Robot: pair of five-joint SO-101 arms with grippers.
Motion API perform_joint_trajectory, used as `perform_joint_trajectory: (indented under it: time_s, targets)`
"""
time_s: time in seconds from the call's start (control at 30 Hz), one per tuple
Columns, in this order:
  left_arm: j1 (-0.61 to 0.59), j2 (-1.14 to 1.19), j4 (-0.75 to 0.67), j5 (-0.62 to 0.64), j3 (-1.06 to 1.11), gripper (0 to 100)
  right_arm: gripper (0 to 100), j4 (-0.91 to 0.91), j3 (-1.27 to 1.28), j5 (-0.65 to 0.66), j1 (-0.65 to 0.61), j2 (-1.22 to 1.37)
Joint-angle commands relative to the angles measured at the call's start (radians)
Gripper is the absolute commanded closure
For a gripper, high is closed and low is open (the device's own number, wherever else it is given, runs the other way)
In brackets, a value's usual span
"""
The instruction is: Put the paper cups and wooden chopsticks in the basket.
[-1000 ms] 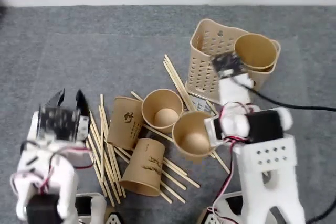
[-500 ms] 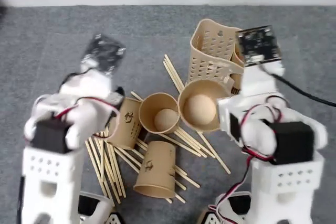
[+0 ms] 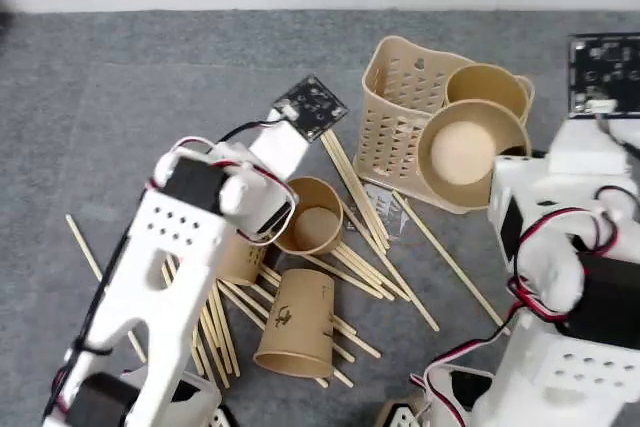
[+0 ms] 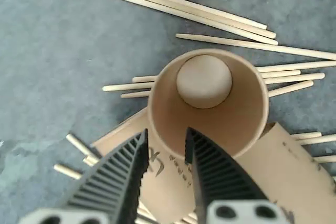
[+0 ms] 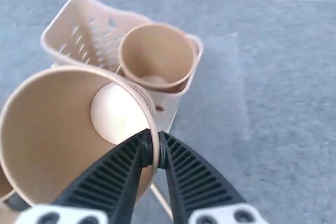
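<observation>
My right gripper [image 5: 152, 148] is shut on the rim of a paper cup [image 5: 63, 140], which hangs tilted beside the beige basket [image 5: 79, 30]. In the high view this cup [image 3: 465, 152] overlaps the basket's [image 3: 400, 112] near right side. Another cup [image 3: 487, 92] stands inside the basket. My left gripper [image 4: 165, 140] is open, its fingers on either side of the near rim of an upright cup [image 4: 207, 103]. That cup [image 3: 318, 217] sits mid-table. A printed cup [image 3: 295, 322] lies on its side nearby. Wooden chopsticks [image 3: 360, 262] lie scattered around the cups.
A second lying cup [image 3: 240, 259] is partly hidden under the left arm [image 3: 190, 237]. A lone chopstick [image 3: 85, 247] lies at the far left, and another [image 3: 450, 262] runs in front of the basket. The grey mat [image 3: 150, 97] is bare at the back left.
The right arm lifted its cup from the pile up and right to the basket. The left arm swung from the front left over the upright cup. Some chopsticks shifted.
</observation>
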Motion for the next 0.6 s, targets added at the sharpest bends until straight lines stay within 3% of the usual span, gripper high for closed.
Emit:
perform_joint_trajectory:
  time_s: [0.0,0.47,0.57]
  targets:
    - [-0.011,0.058,-0.068,-0.009,-0.045,88,99.0,-0.058,-0.044,0.005,0.015,-0.021]
    - [-0.023,0.259,-0.129,-0.014,-0.044,89,99.0,-0.220,-0.040,0.002,0.030,0.008]
    - [-0.023,0.255,-0.130,-0.018,-0.047,93,98.9,-0.249,-0.040,0.002,0.050,0.070]
